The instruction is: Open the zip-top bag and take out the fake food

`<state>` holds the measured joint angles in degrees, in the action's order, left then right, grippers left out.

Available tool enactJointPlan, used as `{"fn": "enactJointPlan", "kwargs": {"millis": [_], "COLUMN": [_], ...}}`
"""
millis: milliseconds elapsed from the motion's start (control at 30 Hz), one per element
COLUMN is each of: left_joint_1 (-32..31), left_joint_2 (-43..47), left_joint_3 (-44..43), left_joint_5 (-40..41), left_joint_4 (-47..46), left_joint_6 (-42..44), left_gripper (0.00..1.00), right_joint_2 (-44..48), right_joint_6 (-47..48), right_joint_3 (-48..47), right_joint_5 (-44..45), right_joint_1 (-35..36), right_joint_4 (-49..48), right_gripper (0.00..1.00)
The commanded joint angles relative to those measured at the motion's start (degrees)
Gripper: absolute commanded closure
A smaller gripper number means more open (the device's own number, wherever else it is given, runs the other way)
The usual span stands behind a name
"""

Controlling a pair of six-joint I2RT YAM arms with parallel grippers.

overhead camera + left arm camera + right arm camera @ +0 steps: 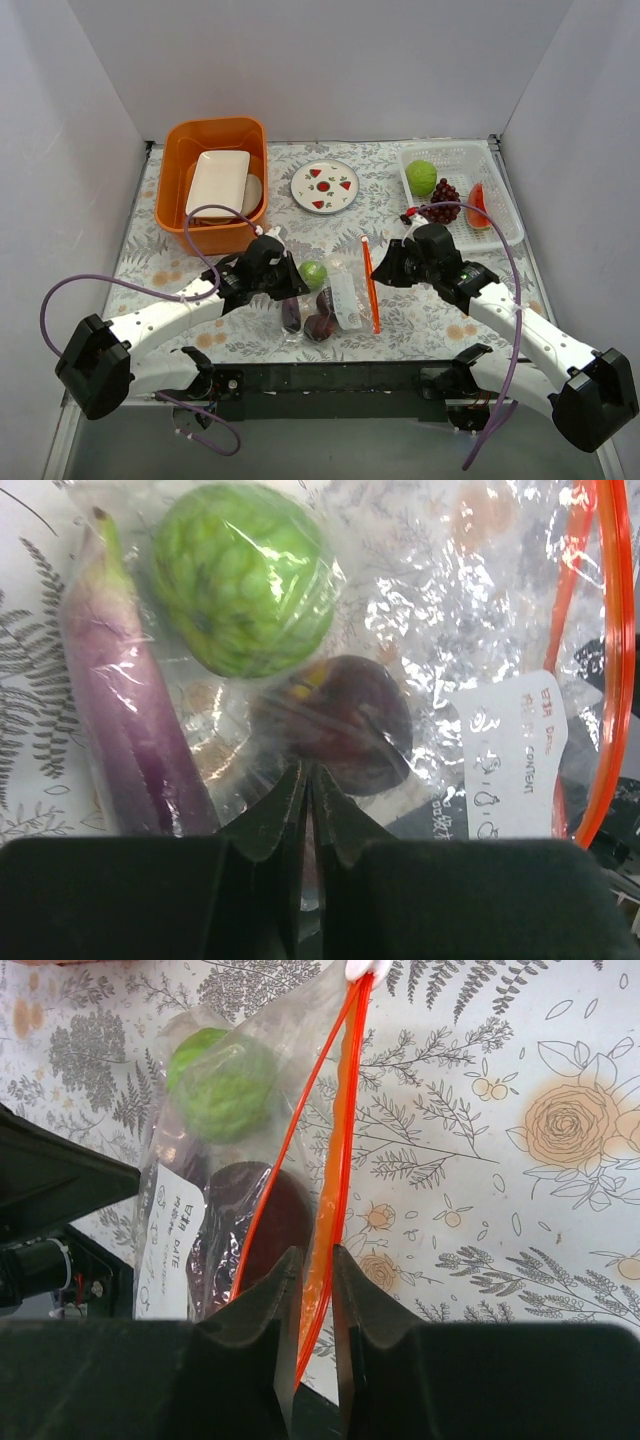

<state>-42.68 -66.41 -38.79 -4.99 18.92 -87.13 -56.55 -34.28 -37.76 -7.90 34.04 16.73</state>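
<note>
The zip-top bag (345, 300) lies flat on the flowered cloth between my grippers, its orange zip strip (370, 285) on the right side. Inside it are fake food pieces: a green ball (240, 575), a pale purple eggplant (130, 700) and a dark purple piece (345, 715). My left gripper (308, 770) is shut on nothing above the bag, next to the dark piece. My right gripper (310, 1252) is closed on one lip of the zip strip (335, 1130). The strip's two orange lines spread apart there, so the mouth gapes.
A white basket (510, 215) at the back right holds a green ball (421, 177), a grape bunch (442, 200) and a red slice (479, 205). A strawberry-print plate (325, 185) sits at the back middle. An orange bin (175, 200) with white dishes stands at the back left.
</note>
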Motion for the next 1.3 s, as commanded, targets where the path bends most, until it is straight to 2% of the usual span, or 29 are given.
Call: {"fn": "enactJointPlan", "kwargs": {"millis": [0,200,467,567,600,667,800,900,1067,1267], "left_joint_1": [-3.11,-6.28,-7.51,-7.51,-7.51,-7.51,-7.51,-7.51,-7.60,-7.51], "left_joint_2": [0.41,-2.14,-7.06,-7.85,-8.55,-9.08,-9.96,-10.75,-12.25,-12.78], "left_joint_3": [0.73,1.17,2.49,3.01,3.10,3.36,3.54,3.54,3.98,4.51], "left_joint_5": [0.16,0.51,1.04,1.04,1.13,0.95,1.13,0.95,0.25,-0.28], "left_joint_4": [-0.63,-3.27,-6.26,-7.14,-7.40,-8.19,-9.16,-9.77,-11.36,-13.29], "left_joint_6": [-2.25,-4.10,-4.89,-4.98,-5.06,-5.15,-5.33,-5.42,-5.68,-5.94], "left_gripper": [0.95,0.95,0.96,0.96,0.96,0.96,0.96,0.96,0.96,0.96], "right_joint_2": [0.83,-0.66,-5.57,-7.68,-8.30,-10.14,-12.96,-15.25,-19.11,-21.49], "right_joint_6": [-1.22,-4.47,-7.11,-6.68,-6.24,-5.54,-3.69,-3.25,-2.81,-4.12], "right_joint_3": [-0.83,3.83,8.31,8.84,8.93,8.41,6.65,5.24,3.48,2.60], "right_joint_5": [-3.86,-8.79,-12.14,-11.35,-10.91,-9.34,-5.47,-2.22,1.21,5.95], "right_joint_1": [0.15,0.24,1.81,3.92,5.23,7.60,11.74,14.20,17.54,19.66], "right_joint_4": [-4.49,-11.27,-20.85,-23.13,-23.67,-23.76,-23.32,-22.28,-22.35,-22.45], "right_gripper": [0.76,0.77,0.76,0.67,0.59,0.53,0.32,0.22,0.16,0.18]}}
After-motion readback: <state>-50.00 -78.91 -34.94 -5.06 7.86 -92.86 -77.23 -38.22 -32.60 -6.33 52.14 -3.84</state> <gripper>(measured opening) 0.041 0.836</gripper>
